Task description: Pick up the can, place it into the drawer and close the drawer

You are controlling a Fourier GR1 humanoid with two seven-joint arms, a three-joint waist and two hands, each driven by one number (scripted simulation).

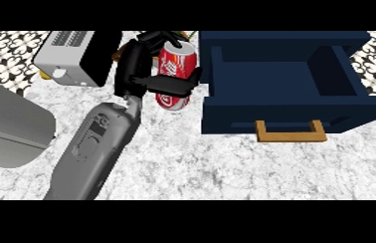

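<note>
A red can (178,62) with white lettering is up off the marble counter (220,167), just left of the drawer. My left hand (134,67) is shut on it from the left side: fingers curl over its far top edge and the thumb (170,82) crosses its lower half. The grey forearm (99,142) runs in from the lower left. The dark blue drawer (220,87) stands pulled open at the right, its inside showing, with a wooden handle (290,132) on its front. My right hand does not show.
A grey and black toaster-like appliance (70,58) stands at the back left, close to the hand. A large rounded grey shape (22,127) fills the left edge. Patterned tiles show at the back corners.
</note>
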